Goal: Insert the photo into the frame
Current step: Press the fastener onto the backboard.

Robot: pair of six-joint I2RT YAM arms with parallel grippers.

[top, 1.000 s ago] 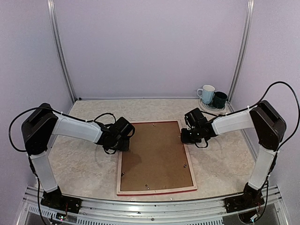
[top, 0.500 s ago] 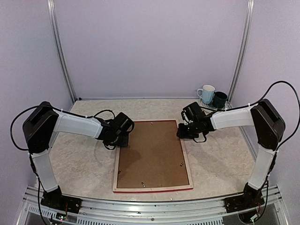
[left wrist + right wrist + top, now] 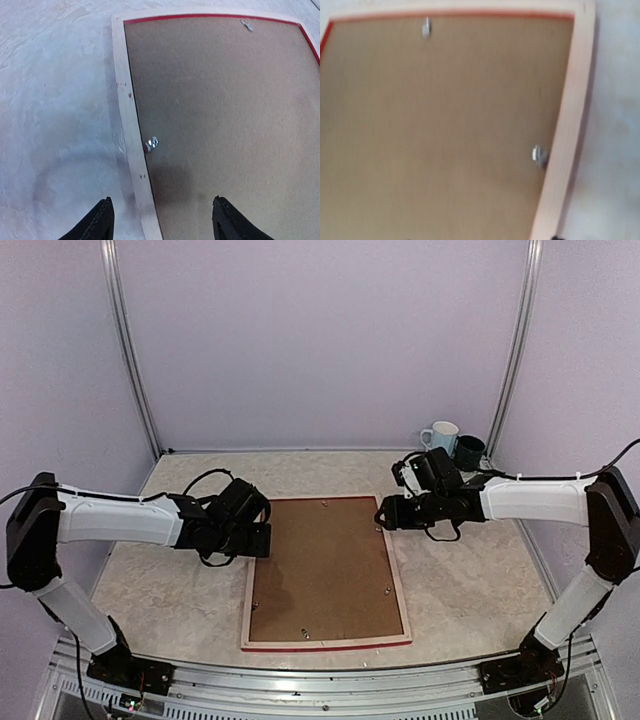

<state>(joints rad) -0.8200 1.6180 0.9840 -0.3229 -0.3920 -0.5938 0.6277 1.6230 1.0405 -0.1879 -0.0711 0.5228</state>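
The frame lies face down on the surface with the brown backing board seated inside. The photo is out of sight — probably beneath the board, so little seems left. The left claw gapes wide over the frame's left rail, holding nothing. The right claw is by the far right corner, open.
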